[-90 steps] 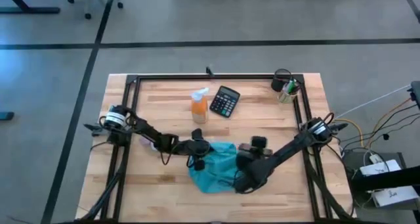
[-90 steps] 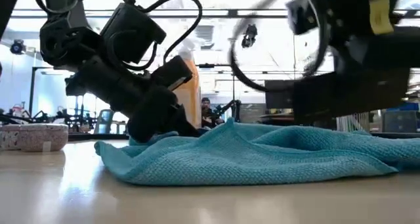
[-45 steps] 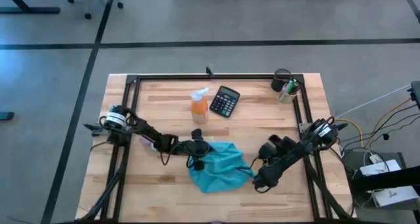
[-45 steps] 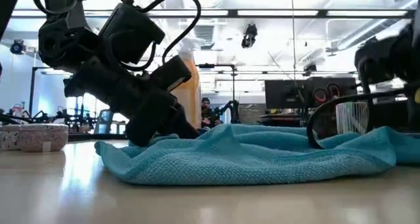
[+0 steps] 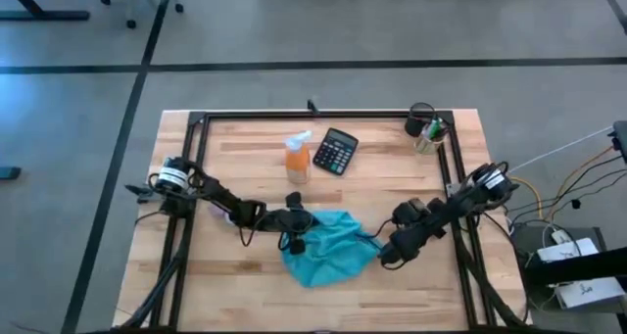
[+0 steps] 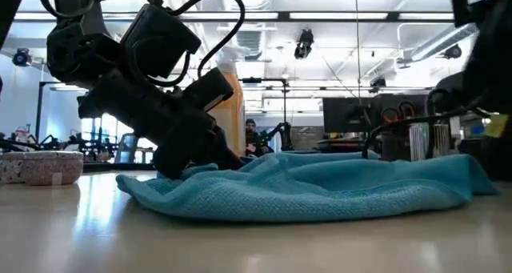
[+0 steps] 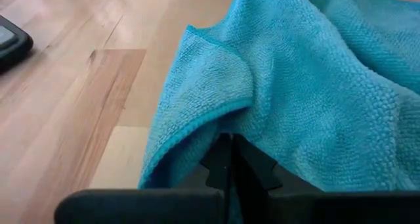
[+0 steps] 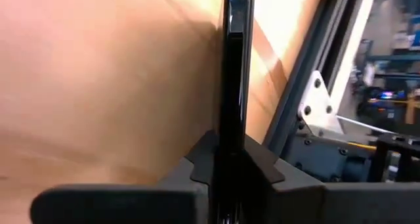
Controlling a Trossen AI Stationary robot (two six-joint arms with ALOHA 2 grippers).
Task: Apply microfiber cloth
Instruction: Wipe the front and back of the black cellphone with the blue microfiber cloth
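— What sits on the left side of the table?

— The left arm stretches low across the wood, and the left gripper [image 5: 293, 238] is down at the left edge of the microfiber cloth [image 5: 328, 249]. In the left wrist view its fingers are pressed together with a fold of turquoise fabric [image 7: 289, 99] pinched between them.

— And the cloth itself?

— It lies bunched on the table [image 5: 245, 187] toward the front, roughly central, between the two grippers. From the low view it forms a rumpled mound [image 6: 320, 194] with the left gripper [image 6: 188, 149] on its left end.

— What is behind it?

— An orange spray bottle [image 5: 297, 158] and a black calculator [image 5: 336, 151] stand side by side, well apart from the cloth. A cup of pens [image 5: 428, 133] is at the far right corner.

— The right side?

— The right gripper [image 5: 389, 253] is at the cloth's right edge. The right wrist view shows its fingers [image 8: 235, 66] closed over bare wood, with a thin, glossy black object held between them.
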